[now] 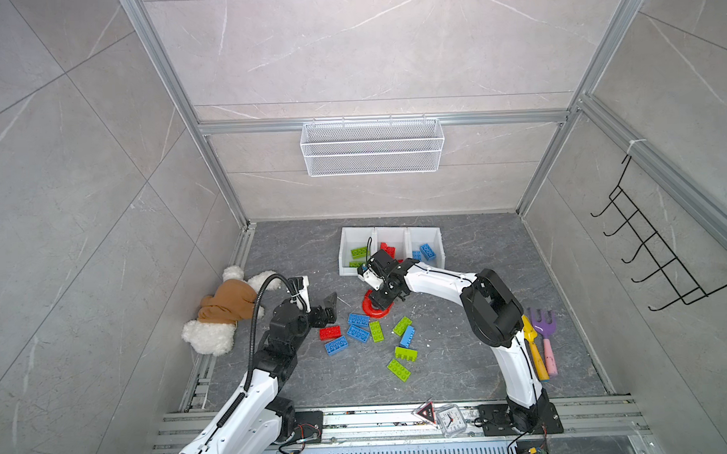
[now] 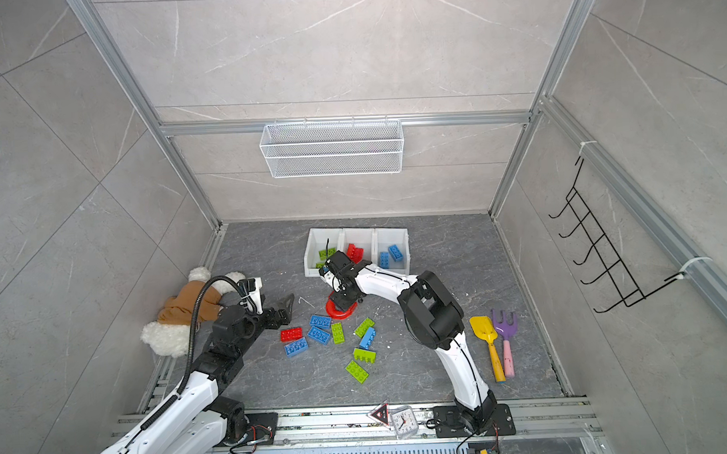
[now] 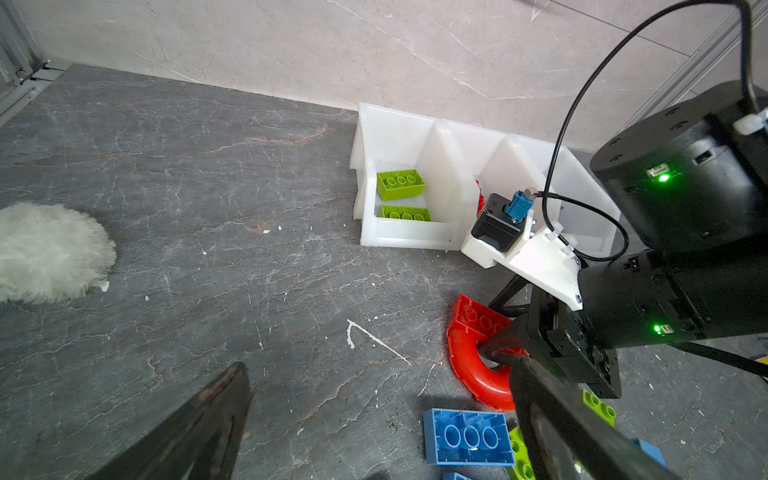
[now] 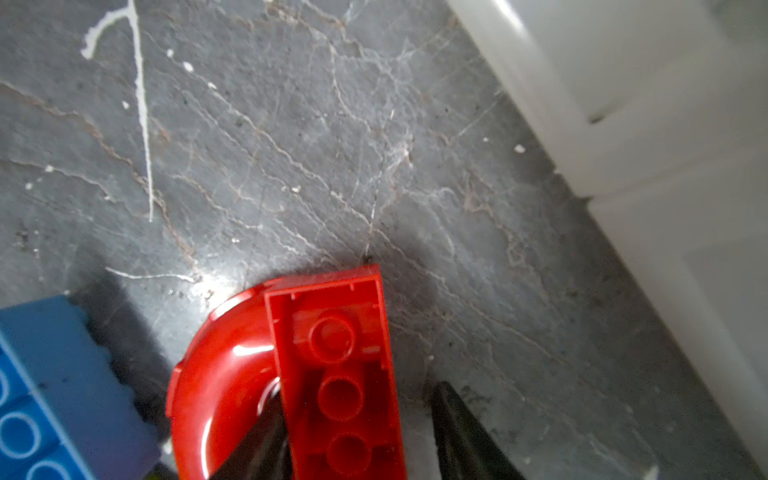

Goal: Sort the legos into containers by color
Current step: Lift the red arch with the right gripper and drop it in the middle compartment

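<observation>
A red arch-shaped lego (image 1: 369, 310) (image 4: 332, 374) lies on the dark floor in front of the containers (image 1: 391, 232), three joined white bins. The bins hold green, red and blue legos, left to right. My right gripper (image 4: 357, 432) is down on the arch, open. One finger sits inside the curve against the flat part; the other stands a little off its far side. My left gripper (image 1: 329, 309) (image 3: 382, 399) hovers open and empty, left of the loose legos. Those include a red brick (image 1: 330, 332), several blue (image 1: 357, 319) and several green (image 1: 376, 331).
A plush toy (image 1: 223, 312) lies at the left wall. A yellow shovel (image 1: 533, 347) and purple rake (image 1: 545, 338) lie by the right arm. A clock (image 1: 449, 418) sits on the front rail. A white mesh basket (image 1: 371, 146) hangs on the back wall.
</observation>
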Controlling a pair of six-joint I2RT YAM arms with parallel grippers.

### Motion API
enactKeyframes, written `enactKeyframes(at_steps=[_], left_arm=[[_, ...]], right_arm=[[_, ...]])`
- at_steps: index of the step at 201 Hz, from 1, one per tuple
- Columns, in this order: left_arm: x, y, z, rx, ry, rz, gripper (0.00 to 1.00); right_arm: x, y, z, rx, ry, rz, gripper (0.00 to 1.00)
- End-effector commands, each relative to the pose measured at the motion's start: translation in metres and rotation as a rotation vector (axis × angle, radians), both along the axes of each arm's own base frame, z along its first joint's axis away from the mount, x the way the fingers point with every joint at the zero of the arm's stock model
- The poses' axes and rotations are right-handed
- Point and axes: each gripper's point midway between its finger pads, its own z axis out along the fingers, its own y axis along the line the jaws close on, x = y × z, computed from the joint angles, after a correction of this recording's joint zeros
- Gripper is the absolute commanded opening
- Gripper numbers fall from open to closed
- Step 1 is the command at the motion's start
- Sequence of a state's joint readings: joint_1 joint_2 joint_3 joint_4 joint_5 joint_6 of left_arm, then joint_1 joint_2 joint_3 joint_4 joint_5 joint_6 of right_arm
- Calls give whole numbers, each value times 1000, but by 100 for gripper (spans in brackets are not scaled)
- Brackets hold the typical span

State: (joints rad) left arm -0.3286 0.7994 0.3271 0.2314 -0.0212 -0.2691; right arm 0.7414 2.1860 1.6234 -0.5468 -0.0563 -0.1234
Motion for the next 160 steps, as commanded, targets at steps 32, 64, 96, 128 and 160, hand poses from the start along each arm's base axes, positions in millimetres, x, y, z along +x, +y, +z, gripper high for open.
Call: enactKeyframes(at_steps=[32,64,96,128,160], left_arm=[[4,-1,19,-11,-54,0,100],[4,-1,19,-12,-55,-1,100],[5,-1,19,-13,-54,2,100],[4,-2,18,-14,-50,-3,100],[3,-1,22,-22,-66,-3,100]], right_arm=[[-3,3,-5,1,20,-14,41],[-4,7,12,63,9,-36,33],[0,6,44,157,-22,-80,31],[16,-3,86,324,-7,-152,29],[45,-24,117,348,-70,-211,29]])
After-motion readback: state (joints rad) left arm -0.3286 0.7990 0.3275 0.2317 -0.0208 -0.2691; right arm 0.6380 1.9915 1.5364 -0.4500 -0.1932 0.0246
